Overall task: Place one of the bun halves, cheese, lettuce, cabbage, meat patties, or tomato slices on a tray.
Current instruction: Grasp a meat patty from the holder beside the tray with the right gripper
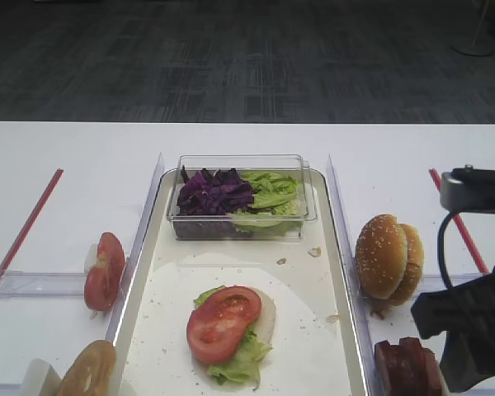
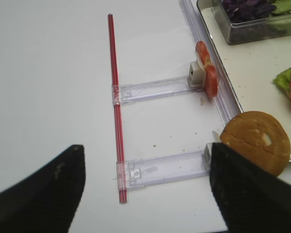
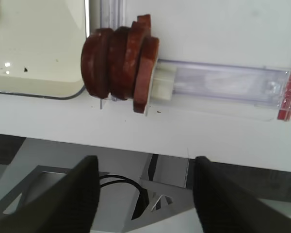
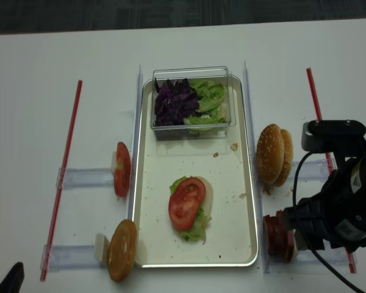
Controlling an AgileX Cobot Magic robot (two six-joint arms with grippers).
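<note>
We take the tray (image 4: 143,232) as our landmark. On it, toward its near half, a stack is already built: a pale bun half at the bottom, a lettuce (image 1: 241,363) leaf over it, and two overlapping tomato slices (image 1: 223,322) on top. At the tray's far end sits a clear box (image 1: 241,198) holding purple cabbage (image 1: 212,195) and more green leaves.

Off the tray's right rim, the meat patties (image 3: 119,64) stand on edge in a clear holder (image 3: 223,83), and two sesame buns (image 4: 274,155) stand on edge farther back along the same rim. Off the left rim, spare tomato slices (image 4: 122,169) and another bun (image 4: 122,249) wait in their holders.

Our right gripper (image 3: 143,191) hovers just above the patties, jaws apart and holding nothing. Our left gripper (image 2: 145,187) hangs well left of the tray, also spread and empty.

We judge the stack is partly done; a patty looks like the next piece, still to be grasped and carried over.
</note>
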